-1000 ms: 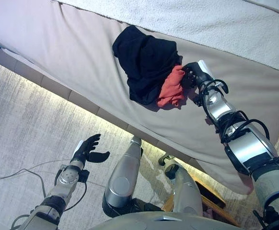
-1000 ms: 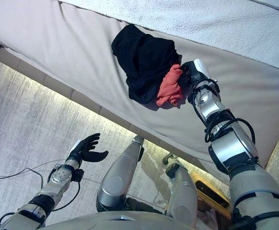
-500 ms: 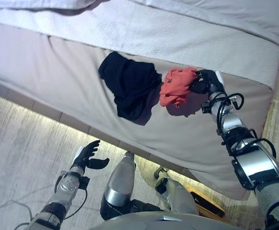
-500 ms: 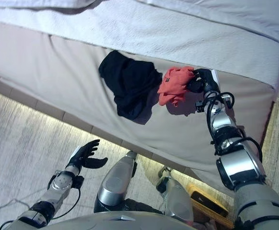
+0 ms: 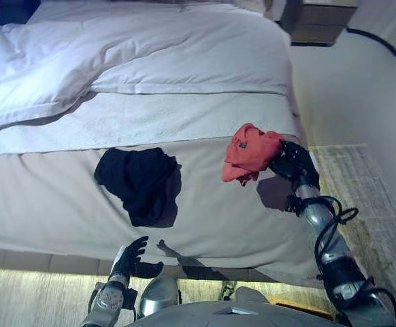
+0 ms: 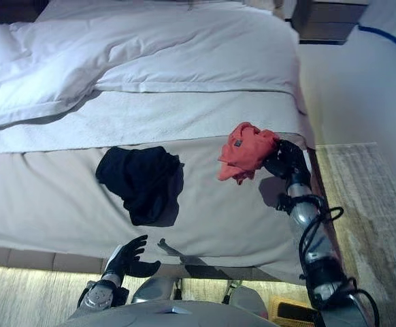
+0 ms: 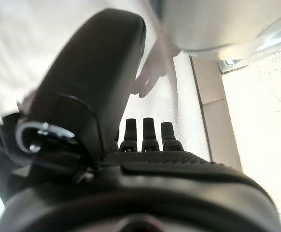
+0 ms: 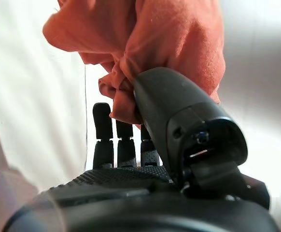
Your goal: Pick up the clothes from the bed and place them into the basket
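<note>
A red-orange garment (image 5: 250,151) hangs bunched from my right hand (image 5: 292,161), lifted just above the beige bed (image 5: 62,197) near its right edge. In the right wrist view the thumb and fingers (image 8: 123,140) pinch the red cloth (image 8: 179,38). A black garment (image 5: 141,180) lies crumpled on the bed's middle, left of the red one. My left hand (image 5: 130,259) is low by the bed's front edge, fingers relaxed and holding nothing; it also shows in the left wrist view (image 7: 150,137). A corner of a tan basket (image 6: 290,312) shows at the bottom right.
A white duvet (image 5: 137,48) covers the far part of the bed, with a white textured sheet (image 5: 150,119) below it. A dark nightstand (image 5: 317,20) stands at the back right. Patterned carpet (image 5: 368,197) runs along the bed's right side.
The camera has swung up, showing more of the bed. My right hand has pulled the red garment away from the black one and lifted it toward the bed's right edge.
</note>
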You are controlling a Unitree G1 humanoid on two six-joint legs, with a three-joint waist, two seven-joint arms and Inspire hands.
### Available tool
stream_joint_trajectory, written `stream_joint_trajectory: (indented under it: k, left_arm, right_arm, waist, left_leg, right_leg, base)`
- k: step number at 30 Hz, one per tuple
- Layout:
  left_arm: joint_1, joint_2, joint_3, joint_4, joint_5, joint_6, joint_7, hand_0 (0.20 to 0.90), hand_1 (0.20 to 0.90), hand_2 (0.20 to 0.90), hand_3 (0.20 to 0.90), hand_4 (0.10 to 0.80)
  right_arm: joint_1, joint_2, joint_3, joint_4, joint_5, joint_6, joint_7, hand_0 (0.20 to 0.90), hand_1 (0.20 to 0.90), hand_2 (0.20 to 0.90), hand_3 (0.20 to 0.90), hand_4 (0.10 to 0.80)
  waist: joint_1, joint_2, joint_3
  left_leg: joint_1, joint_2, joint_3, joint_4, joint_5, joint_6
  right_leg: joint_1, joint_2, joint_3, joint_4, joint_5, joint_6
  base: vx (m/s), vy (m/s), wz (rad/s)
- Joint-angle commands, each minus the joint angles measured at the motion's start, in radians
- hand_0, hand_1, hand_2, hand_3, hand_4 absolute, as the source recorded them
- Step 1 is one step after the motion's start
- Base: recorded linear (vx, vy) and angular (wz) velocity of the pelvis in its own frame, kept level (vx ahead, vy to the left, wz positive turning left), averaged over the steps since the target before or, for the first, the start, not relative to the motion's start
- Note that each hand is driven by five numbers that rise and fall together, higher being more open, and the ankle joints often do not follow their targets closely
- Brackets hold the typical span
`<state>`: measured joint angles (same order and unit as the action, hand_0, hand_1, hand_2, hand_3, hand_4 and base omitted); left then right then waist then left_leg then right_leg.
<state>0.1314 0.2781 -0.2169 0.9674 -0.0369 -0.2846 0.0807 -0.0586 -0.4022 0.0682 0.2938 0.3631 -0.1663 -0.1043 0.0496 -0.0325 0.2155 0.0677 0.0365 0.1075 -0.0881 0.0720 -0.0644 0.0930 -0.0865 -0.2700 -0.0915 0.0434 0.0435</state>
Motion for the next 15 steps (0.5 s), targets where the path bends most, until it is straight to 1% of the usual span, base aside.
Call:
stream_joint_trajectory:
  k: [1,2,3,4,6,7,8,10,12,13,14,15]
  left_arm:
    - [0.010,-0.011,0.022,0.046,0.014,-0.037,0.017,0.900,0.900,0.900,0.900,0.800]
    - [0.018,-0.022,0.024,0.042,0.010,-0.041,0.021,0.900,0.900,0.900,0.900,0.800]
    - [0.024,-0.026,0.024,0.035,-0.001,-0.041,0.025,0.900,0.900,0.900,0.900,0.800]
    - [0.028,-0.027,0.023,0.027,0.005,-0.039,0.021,0.900,0.900,0.900,0.900,0.800]
    - [0.026,-0.024,0.018,0.017,0.026,-0.039,0.006,0.900,0.900,0.900,0.900,0.800]
    - [0.017,-0.017,0.017,0.014,0.032,-0.029,-0.004,0.900,0.900,0.900,0.900,0.800]
    - [0.004,-0.007,0.016,0.014,0.034,-0.020,-0.011,0.900,0.900,0.900,0.900,0.800]
    - [-0.021,0.014,0.004,0.022,0.027,-0.008,-0.022,0.900,0.900,0.900,0.900,0.800]
    - [-0.067,0.042,-0.014,0.042,0.011,0.016,-0.034,0.900,0.900,0.900,0.900,0.800]
    - [-0.090,0.054,-0.027,0.058,0.016,0.031,-0.044,0.900,0.900,0.900,0.900,0.800]
    - [-0.092,0.058,-0.029,0.063,0.011,0.031,-0.041,0.900,0.900,0.900,0.900,0.800]
    - [-0.091,0.062,-0.033,0.068,0.015,0.036,-0.038,0.900,0.900,0.900,0.900,0.800]
  right_arm:
    - [-0.014,0.003,-0.049,-0.149,0.045,-0.129,0.040,0.300,0.300,0.300,0.200,0.100]
    - [-0.017,0.011,-0.034,-0.137,0.050,-0.133,0.037,0.300,0.300,0.300,0.200,0.100]
    - [-0.017,0.019,-0.026,-0.133,0.047,-0.136,0.031,0.300,0.300,0.300,0.200,0.100]
    - [-0.012,0.026,-0.027,-0.132,0.049,-0.133,0.015,0.300,0.300,0.300,0.200,0.100]
    - [0.010,0.042,-0.043,-0.124,0.070,-0.134,-0.040,0.300,0.300,0.300,0.200,0.100]
    - [0.026,0.059,-0.061,-0.112,0.073,-0.131,-0.067,0.300,0.300,0.300,0.200,0.100]
    - [0.040,0.069,-0.077,-0.101,0.107,-0.122,-0.096,0.300,0.300,0.300,0.200,0.100]
    - [0.063,0.090,-0.101,-0.087,0.150,-0.127,-0.140,0.300,0.300,0.300,0.200,0.100]
    - [0.084,0.110,-0.129,-0.062,0.191,-0.149,-0.186,0.300,0.300,0.300,0.200,0.100]
    - [0.090,0.112,-0.153,-0.038,0.198,-0.144,-0.225,0.300,0.300,0.300,0.200,0.100]
    - [0.089,0.109,-0.162,-0.026,0.214,-0.145,-0.220,0.300,0.300,0.300,0.200,0.100]
    - [0.085,0.105,-0.176,-0.002,0.253,-0.135,-0.211,0.300,0.300,0.300,0.200,0.100]
  waist:
    - [0.006,-0.017,-0.091]
    - [0.018,-0.019,-0.093]
    - [0.024,-0.018,-0.096]
    - [0.027,-0.014,-0.098]
    - [0.017,-0.005,-0.102]
    - [0.001,0.003,-0.106]
    - [-0.015,0.009,-0.110]
    - [-0.039,0.018,-0.109]
    - [-0.068,0.018,-0.100]
    - [-0.076,0.015,-0.093]
    - [-0.076,0.014,-0.092]
    - [-0.072,0.015,-0.090]
  left_leg:
    - [-0.046,0.006,-0.096,0.135,-0.075,-0.006]
    - [-0.045,-0.013,-0.173,0.150,-0.097,0.006]
    - [-0.041,-0.024,-0.214,0.155,-0.109,0.016]
    - [-0.035,-0.030,-0.226,0.154,-0.117,0.023]
    - [-0.021,-0.029,-0.203,0.134,-0.122,0.032]
    - [-0.003,-0.018,-0.182,0.100,-0.114,0.034]
    - [0.017,-0.015,-0.168,0.070,-0.110,0.038]
    - [0.036,-0.021,-0.143,0.036,-0.107,0.048]
    - [0.043,-0.041,-0.128,0.014,-0.112,0.063]
    - [0.046,-0.060,-0.121,0.012,-0.123,0.070]
    - [0.047,-0.063,-0.118,0.011,-0.125,0.071]
    - [0.051,-0.068,-0.102,0.010,-0.129,0.070]
  right_leg:
    - [0.009,-0.007,0.096,0.028,0.001,0.025]
    - [0.007,-0.013,0.133,0.031,0.003,0.029]
    - [0.006,-0.016,0.163,0.029,0.005,0.033]
    - [0.006,-0.020,0.184,0.028,0.008,0.038]
    - [0.003,-0.032,0.200,0.029,0.013,0.054]
    - [-0.004,-0.045,0.198,0.034,0.017,0.071]
    - [-0.011,-0.058,0.200,0.040,0.023,0.085]
    - [-0.026,-0.078,0.204,0.055,0.031,0.106]
    - [-0.079,-0.122,0.204,0.081,0.080,0.142]
    - [-0.114,-0.156,0.186,0.087,0.123,0.157]
    - [-0.124,-0.165,0.173,0.089,0.135,0.159]
    - [-0.141,-0.181,0.134,0.097,0.157,0.163]
  base:
    - [0.022,0.111,-0.54]
    - [0.010,0.120,-0.72]
    - [-0.004,0.137,-0.99]
    - [-0.023,0.146,-1.23]
    - [-0.045,0.177,-1.13]
    - [-0.041,0.209,-0.70]
    - [-0.035,0.216,-0.53]
    - [-0.057,0.204,-0.50]
    - [-0.116,0.203,-0.45]
    - [-0.111,0.144,-0.30]
    - [-0.112,0.126,-0.41]
    - [-0.092,0.076,-0.57]
